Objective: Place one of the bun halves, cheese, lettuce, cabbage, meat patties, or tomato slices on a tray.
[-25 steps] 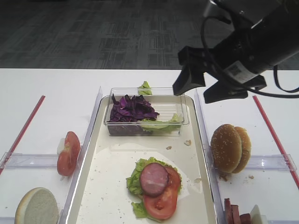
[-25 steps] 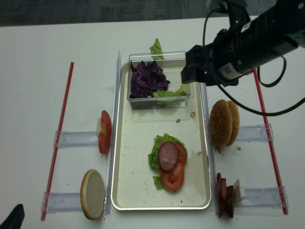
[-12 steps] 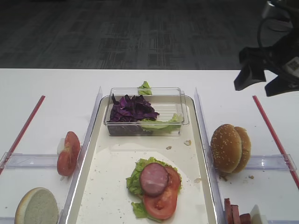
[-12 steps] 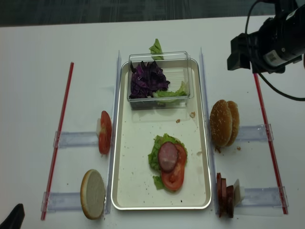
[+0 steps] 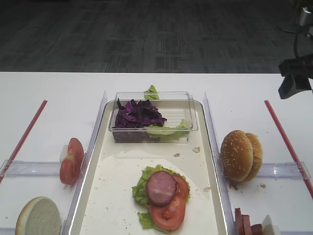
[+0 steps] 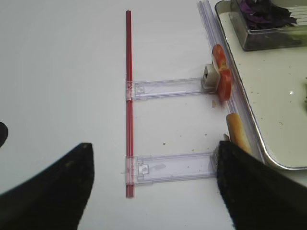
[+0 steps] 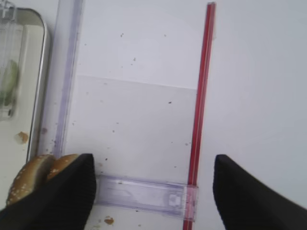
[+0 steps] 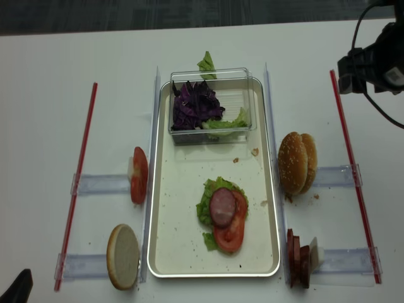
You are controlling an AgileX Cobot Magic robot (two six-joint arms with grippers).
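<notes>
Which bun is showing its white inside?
The round bun half with the pale cut face, lying left of the cream-white tray near the front. The two sesame-seeded golden-brown buns on the tray's right show only their crusts.

The right gripper [image 7: 152, 191] hangs wide open over bare white table [image 7: 134, 120]; nothing between its fingers [image 7: 62, 196]. Bun halves [image 7: 33, 175] sit by the left finger; a red strip [image 7: 201, 96] runs near the right one.

Both arms raised, right gripper [image 7: 151, 191] and left gripper [image 6: 153, 187] spread wide, empty.
</notes>
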